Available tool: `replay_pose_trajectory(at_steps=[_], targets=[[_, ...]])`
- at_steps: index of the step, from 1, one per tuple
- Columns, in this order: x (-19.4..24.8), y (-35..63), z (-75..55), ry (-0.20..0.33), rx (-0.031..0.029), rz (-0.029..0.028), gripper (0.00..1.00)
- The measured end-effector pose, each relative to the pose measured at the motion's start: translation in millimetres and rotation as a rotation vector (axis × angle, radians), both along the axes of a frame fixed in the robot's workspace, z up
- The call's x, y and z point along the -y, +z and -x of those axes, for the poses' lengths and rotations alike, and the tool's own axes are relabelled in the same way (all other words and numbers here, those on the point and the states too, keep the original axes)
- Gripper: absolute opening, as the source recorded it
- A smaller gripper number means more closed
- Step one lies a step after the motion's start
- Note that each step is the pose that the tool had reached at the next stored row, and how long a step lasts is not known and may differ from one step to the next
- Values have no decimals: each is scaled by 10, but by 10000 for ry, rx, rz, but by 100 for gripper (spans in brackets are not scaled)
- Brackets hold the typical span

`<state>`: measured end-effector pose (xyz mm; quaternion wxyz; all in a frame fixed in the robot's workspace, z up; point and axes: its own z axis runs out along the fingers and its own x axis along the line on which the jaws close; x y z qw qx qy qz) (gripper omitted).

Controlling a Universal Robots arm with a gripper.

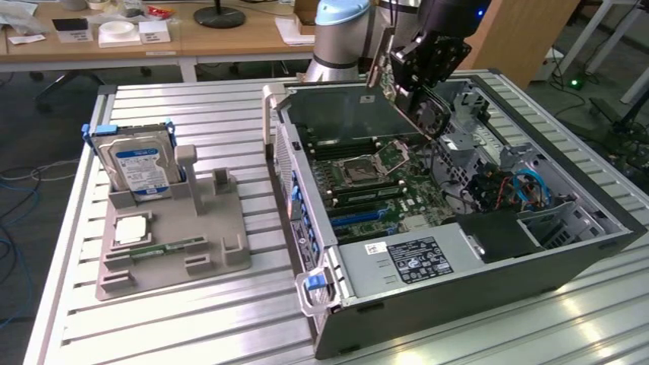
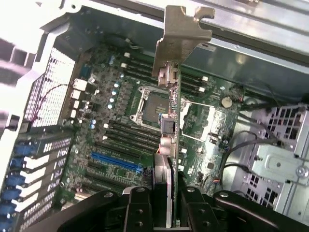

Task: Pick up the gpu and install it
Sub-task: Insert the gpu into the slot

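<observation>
Robotics lab with a PC-assembly bench, that's my read. In the exterior view a slatted aluminium table [image 1: 182,319] fills the frame. An open computer case [image 1: 457,304] lies at 4 o'clock, its motherboard [image 2: 120,145] bare. The arm base [image 1: 340,38] stands at 12 o'clock, and my gripper [image 2: 164,203] is clamped on the gpu [image 2: 179,38] over the board. At 9 o'clock a grey moulded parts fixture [image 1: 182,228] has a hard drive [image 1: 137,163] stood in it. A cluttered wooden desk [image 1: 243,42] sits at 11 o'clock, with loose cables [image 1: 12,228] on the floor at the 9 o'clock edge.
</observation>
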<state>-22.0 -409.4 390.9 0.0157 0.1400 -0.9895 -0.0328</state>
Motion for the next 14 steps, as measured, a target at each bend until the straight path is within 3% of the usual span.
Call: replay_pose_trajectory(at_steps=[14], targets=[[0, -6, 0, 2491, 0, 1, 28]])
